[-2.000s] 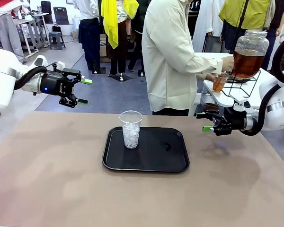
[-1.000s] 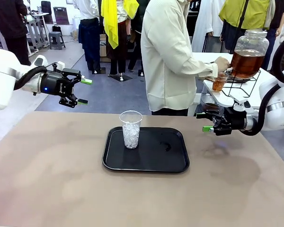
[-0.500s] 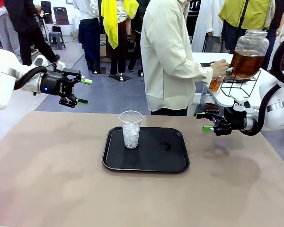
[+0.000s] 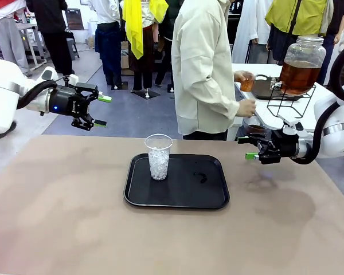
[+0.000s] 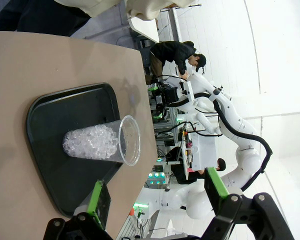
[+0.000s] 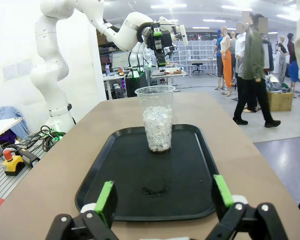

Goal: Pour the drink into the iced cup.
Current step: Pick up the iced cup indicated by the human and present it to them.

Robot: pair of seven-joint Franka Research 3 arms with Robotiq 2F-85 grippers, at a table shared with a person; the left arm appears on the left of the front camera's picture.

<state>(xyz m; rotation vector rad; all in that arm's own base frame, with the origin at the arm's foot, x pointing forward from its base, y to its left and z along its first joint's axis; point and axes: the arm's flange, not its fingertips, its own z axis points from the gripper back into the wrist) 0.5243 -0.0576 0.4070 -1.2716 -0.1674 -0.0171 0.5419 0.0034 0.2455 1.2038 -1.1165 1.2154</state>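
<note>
The iced cup (image 4: 159, 156), clear plastic and about two-thirds full of ice cubes, stands upright on the left part of a black tray (image 4: 178, 200). At the far side a person holds a small cup of amber drink (image 4: 247, 83) in one hand. My left gripper (image 4: 102, 110) hovers open above the table's far left. My right gripper (image 4: 246, 147) hangs open off the tray's right side. The left wrist view shows the iced cup (image 5: 102, 142) beyond its open fingers (image 5: 96, 195). In the right wrist view the iced cup (image 6: 157, 120) stands ahead on the tray (image 6: 97, 170).
A large glass jar (image 4: 301, 66) of amber liquid sits on a wire stand on a white side table at the far right. A small wet smear (image 4: 200, 176) marks the tray. Brown tabletop (image 4: 63, 217) lies bare around the tray. Other people stand in the background.
The person has moved the small cup of drink away from the jar's tap, over the side table. Both arms have stayed still.
</note>
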